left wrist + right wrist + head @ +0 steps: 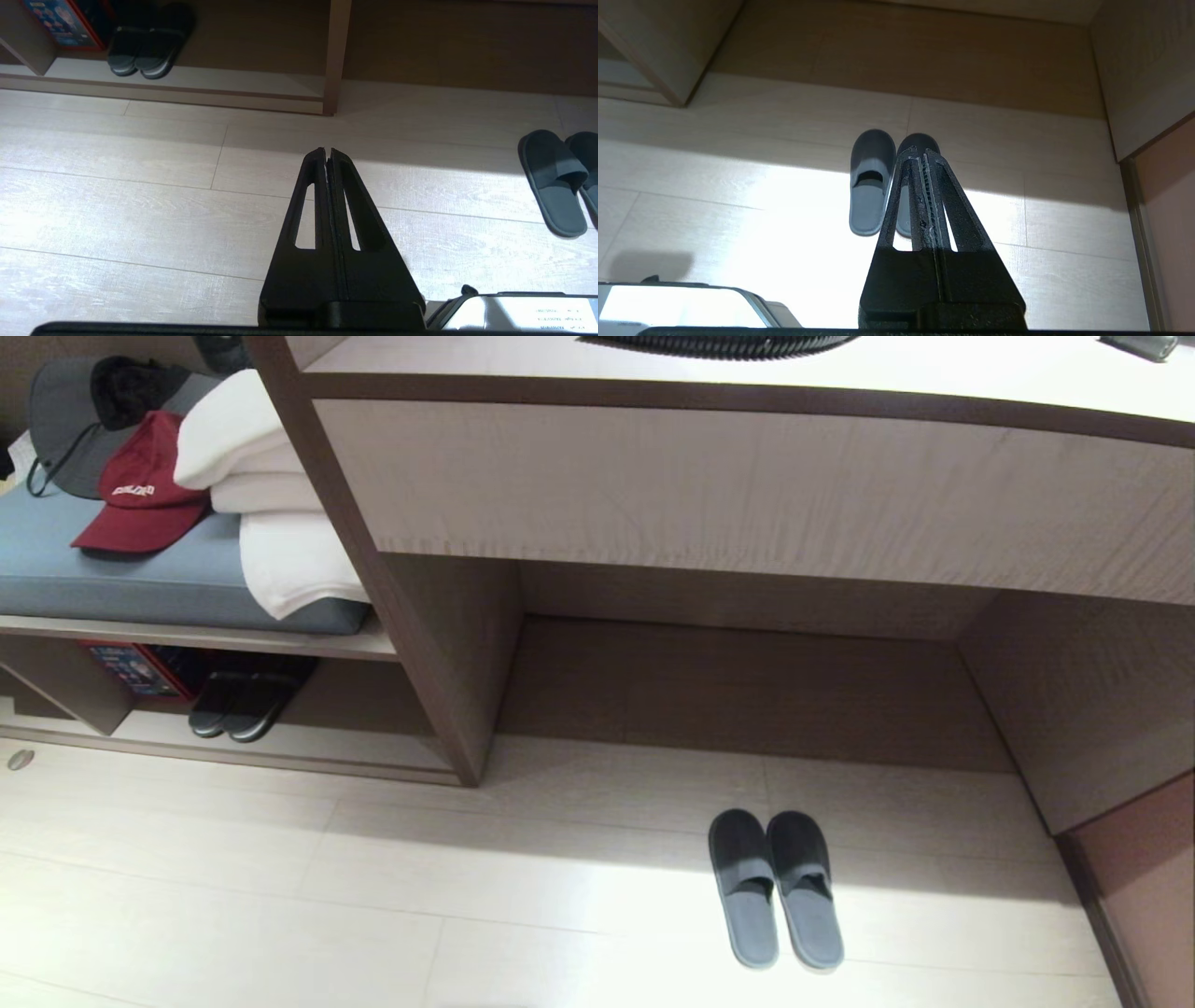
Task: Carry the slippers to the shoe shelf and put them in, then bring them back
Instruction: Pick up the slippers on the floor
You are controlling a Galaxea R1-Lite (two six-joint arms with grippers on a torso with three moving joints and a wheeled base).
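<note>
slippers [777,887]: side by side on floor [280,896] | left hand [327,151]: pressed together, empty | right hand [920,151]: pressed together, empty

The head camera looks down from high on the pale plank floor [280,896], while both wrist cameras sit low, facing forward over their fingers, all three sharing the grey-blue fabric slippers [775,887].

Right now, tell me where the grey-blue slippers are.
In the head view the slippers lie side by side on the floor, right of centre, before the wide open recess.
</note>
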